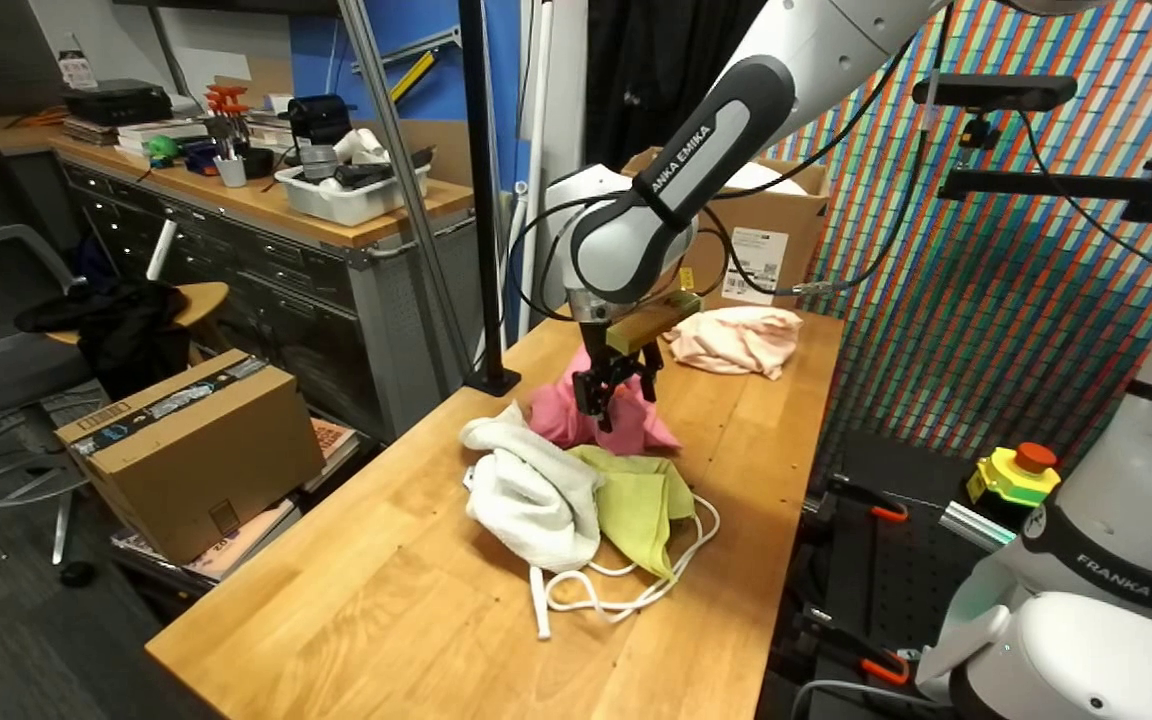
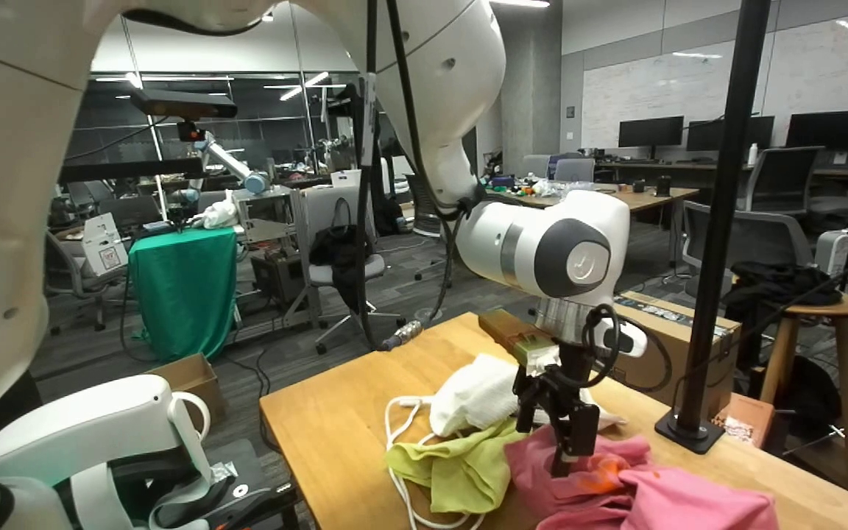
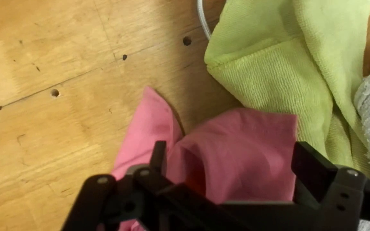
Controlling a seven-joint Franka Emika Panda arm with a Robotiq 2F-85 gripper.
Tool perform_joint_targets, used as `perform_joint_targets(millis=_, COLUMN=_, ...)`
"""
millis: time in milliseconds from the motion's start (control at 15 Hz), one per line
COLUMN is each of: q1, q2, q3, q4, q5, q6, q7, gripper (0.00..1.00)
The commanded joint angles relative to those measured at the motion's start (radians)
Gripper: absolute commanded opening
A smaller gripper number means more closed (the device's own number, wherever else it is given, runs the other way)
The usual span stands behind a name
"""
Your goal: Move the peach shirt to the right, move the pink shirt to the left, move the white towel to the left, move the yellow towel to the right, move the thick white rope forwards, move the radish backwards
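- Progress: partway at most, judging by layout; no target marks on the worktop (image 1: 376, 600) to check against.
- Probably done: peach shirt (image 1: 736, 338), crumpled at the far end, toward the right, in an exterior view. Well apart from the other cloths.
- Likely step in hand: pink shirt (image 2: 696, 500), heaped under the gripper (image 3: 228, 158). Whether its move to the left is finished or yet to begin, can't tell.
- Probably left to do: white towel (image 1: 534, 510), bunched on the near side of pink shirt in an exterior view, left of yellow towel (image 1: 641, 500) and touching it.
- Also likely left: yellow towel, draped beside white towel. Edge meets pink shirt or nearly does; exact contact unclear.
- Likely pending too: thick white rope (image 1: 706, 535), looped loosely on the near side of the cloths, running under a corner of yellow towel. One end sticks out by white towel.
- Probably the red-orange patch among the folds of pink shirt: radish. May be under a cloth; no call on whether its move is done.
- Gripper state: jaws spread wide apart, nothing clamped between them.
- Wrist view: folds of pink shirt lie between and below the fingertips (image 3: 310, 168); fabric not pinched.
- Contact: fingertips overlap pink shirt in both exterior views, but whether they touch or hover just above, can't tell.
- Next, if pink shirt is the target: lower onto a fold and close.
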Motion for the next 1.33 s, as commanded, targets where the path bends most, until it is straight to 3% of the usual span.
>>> perform_joint_targets(millis=0, q1=0.073, q2=0.032, q3=-0.086, q4=0.032, q5=0.049, q6=-0.008, q7=-0.085, gripper=1.00)
perform_joint_targets(millis=800, q1=0.060, q2=0.139, q3=-0.124, q4=0.072, q5=0.151, q6=0.071, q7=-0.280, gripper=0.98)
perform_joint_targets(millis=867, q1=0.059, q2=0.144, q3=-0.125, q4=0.074, q5=0.155, q6=0.084, q7=-0.285, gripper=0.74)
perform_joint_targets(millis=1000, q1=0.052, q2=0.150, q3=-0.121, q4=0.074, q5=0.164, q6=0.090, q7=-0.306, gripper=0.71)
perform_joint_targets(millis=1267, q1=0.044, q2=0.154, q3=-0.120, q4=0.073, q5=0.190, q6=0.091, q7=-0.334, gripper=0.39)
